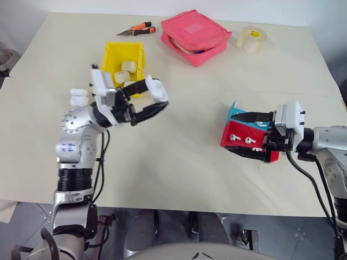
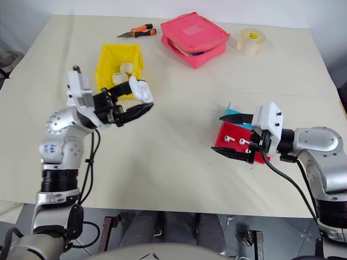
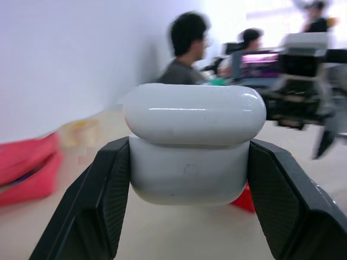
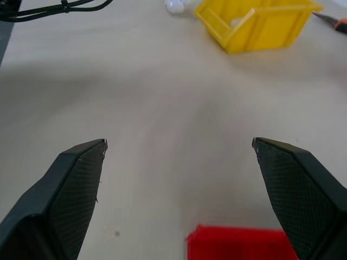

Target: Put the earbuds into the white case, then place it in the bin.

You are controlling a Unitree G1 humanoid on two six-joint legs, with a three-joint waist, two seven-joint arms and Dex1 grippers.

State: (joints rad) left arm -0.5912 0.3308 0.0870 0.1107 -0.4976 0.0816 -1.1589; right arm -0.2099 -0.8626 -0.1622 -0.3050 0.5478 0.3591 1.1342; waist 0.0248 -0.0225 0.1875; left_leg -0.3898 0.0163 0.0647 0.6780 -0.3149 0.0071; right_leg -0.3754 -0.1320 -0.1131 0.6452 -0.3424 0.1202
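Observation:
My left gripper (image 1: 156, 95) is shut on a white case (image 1: 158, 90), held sideways above the table just right of the yellow bin (image 1: 115, 55). In the left wrist view the case (image 3: 192, 143) sits between both black fingers with its lid up. Three earbuds (image 1: 235, 137) lie in a red tray (image 1: 230, 129) at the right. My right gripper (image 1: 238, 132) is open, its fingers spread either side of that tray. The right wrist view shows the red tray (image 4: 238, 244) below the wide jaws and the bin (image 4: 255, 24) across the table.
More white cases lie in the bin (image 1: 129, 66) and left of my left arm (image 1: 79, 96). A teal tray (image 1: 236, 111) sits behind the red one. At the far side are a pink pouch (image 1: 195, 35), a tape roll (image 1: 251, 39) and orange-handled pliers (image 1: 138, 28). People sit beyond the table.

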